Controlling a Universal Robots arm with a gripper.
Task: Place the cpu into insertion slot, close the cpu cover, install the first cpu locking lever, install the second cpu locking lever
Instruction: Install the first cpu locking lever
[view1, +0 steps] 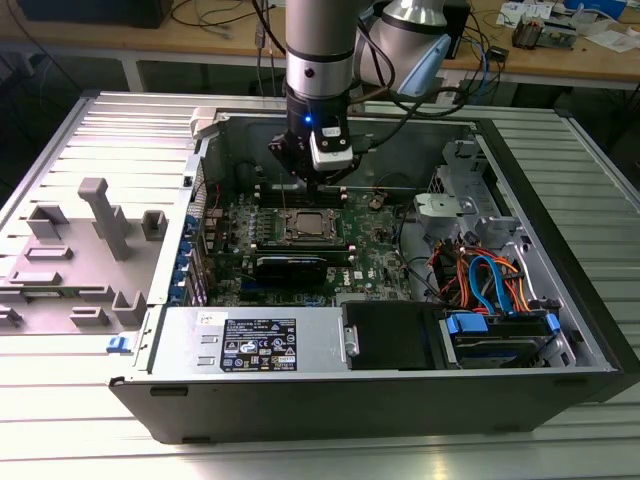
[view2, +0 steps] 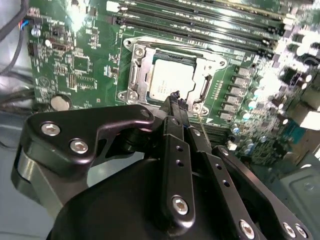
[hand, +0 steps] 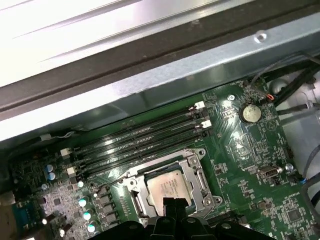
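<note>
My jaws pinched narrow, empty, close over seated cpu; cpu cover looks thin, stiff, light: push its rim.

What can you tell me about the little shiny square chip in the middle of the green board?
The cpu is a small flat square with a dull silver-grey metal top. It lies flat in the insertion slot on the green motherboard, beside the long black memory slots. The cpu cover, a thin silver frame, lies around its edges, so its top shows through the window. The black end effector hangs at one edge; whether it touches is unclear.
</note>
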